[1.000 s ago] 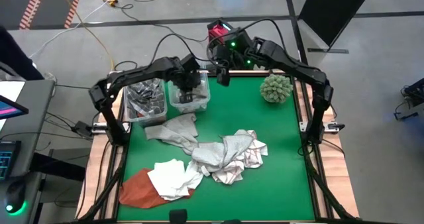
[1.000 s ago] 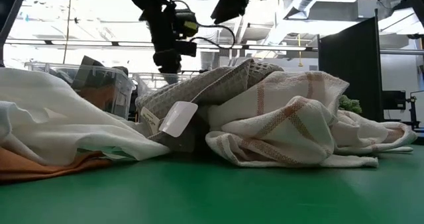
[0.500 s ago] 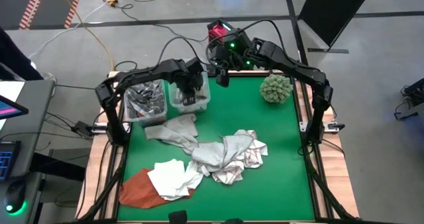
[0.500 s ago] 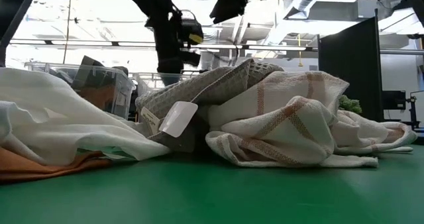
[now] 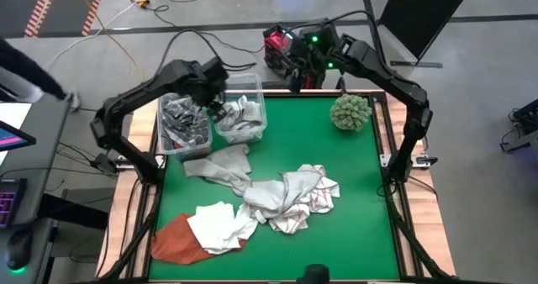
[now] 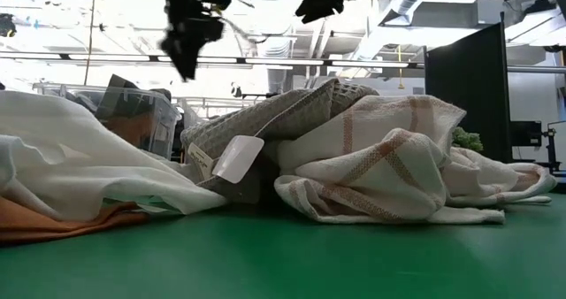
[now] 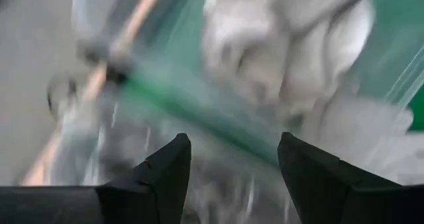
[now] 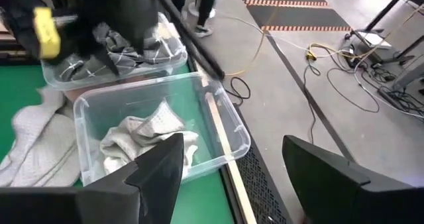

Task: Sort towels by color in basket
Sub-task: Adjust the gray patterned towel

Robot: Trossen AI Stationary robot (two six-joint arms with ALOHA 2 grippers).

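Two clear bins stand at the table's far left. The left bin holds dark checked towels. The right bin holds a light grey towel lying crumpled on its floor. My left gripper hangs open above the edge between the two bins, with nothing between its fingers. My right gripper stands open over the table's far edge. A grey waffle towel, a heap of checked towels, a white towel and an orange towel lie on the green table.
A green spiky ball sits at the far right of the table. The heap of towels fills the table's middle. Bare green mat shows along the right side and the near edge. Cables lie on the floor beyond the far edge.
My left gripper has opened and let go of the light grey towel, which now lies in the right bin. It has then risen and swung toward the table's left, over the bins' shared edge. My right gripper has drawn back a little toward the far edge.
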